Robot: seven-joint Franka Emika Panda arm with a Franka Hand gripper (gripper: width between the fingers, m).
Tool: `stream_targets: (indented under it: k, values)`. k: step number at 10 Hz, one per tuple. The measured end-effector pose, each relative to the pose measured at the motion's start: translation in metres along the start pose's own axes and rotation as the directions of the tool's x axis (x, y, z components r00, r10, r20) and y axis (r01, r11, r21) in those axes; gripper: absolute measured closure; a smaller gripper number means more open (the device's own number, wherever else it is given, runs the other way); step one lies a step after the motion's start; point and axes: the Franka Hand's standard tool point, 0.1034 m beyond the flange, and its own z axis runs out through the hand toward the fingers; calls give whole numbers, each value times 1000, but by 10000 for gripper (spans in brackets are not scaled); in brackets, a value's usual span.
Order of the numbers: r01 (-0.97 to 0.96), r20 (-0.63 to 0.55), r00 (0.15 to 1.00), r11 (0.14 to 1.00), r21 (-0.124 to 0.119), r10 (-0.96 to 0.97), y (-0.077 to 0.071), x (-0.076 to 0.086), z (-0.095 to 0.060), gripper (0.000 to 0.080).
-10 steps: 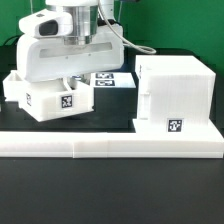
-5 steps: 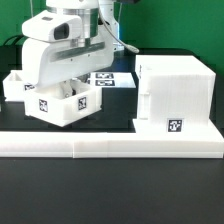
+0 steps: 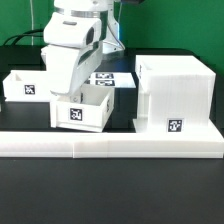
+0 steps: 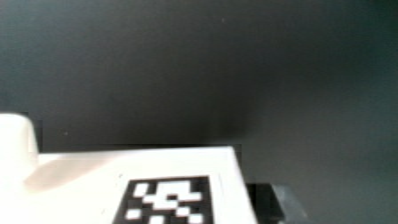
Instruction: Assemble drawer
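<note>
Claw, exterior view: your claw hangs tilted, and its tips drop into the middle tray. The fingers clamp the tray.
Middle tray: white, shallow and open-topped, with a square black-and-white tag on its front wall. It lies just behind the border wall, near the housing.
Left tray: the same white, also tagged, towards the exterior view's left and apart from your claw.
Housing: a tall white box on the exterior view's right, with a tag low on its front.
Marker board: flat on the tabletop, behind the trays.
Labels: the tag patterns are too small to read.
Wrist view: a white surface bearing a tag lies over the dark tabletop. You cannot tell which part it is.
</note>
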Motion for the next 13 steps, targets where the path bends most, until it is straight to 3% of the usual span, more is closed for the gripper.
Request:
stream_targets:
  k: [2,4,6,8,11,12,13]
  values:
    - [13,0,1000,1000,2,-13,2,3,2,722]
    - [15,-8,1000,999,-33,-16,5,6,3,722]
    - [14,-7,1000,1000,-25,-14,4,6,5,722]
    - [53,-4,999,998,-38,-54,12,19,6,722]
    - [45,-4,999,998,-32,-45,11,17,9,722]
    - [54,-9,998,998,-38,-55,12,25,9,722]
    - [51,-14,999,997,-62,-52,13,24,10,722]
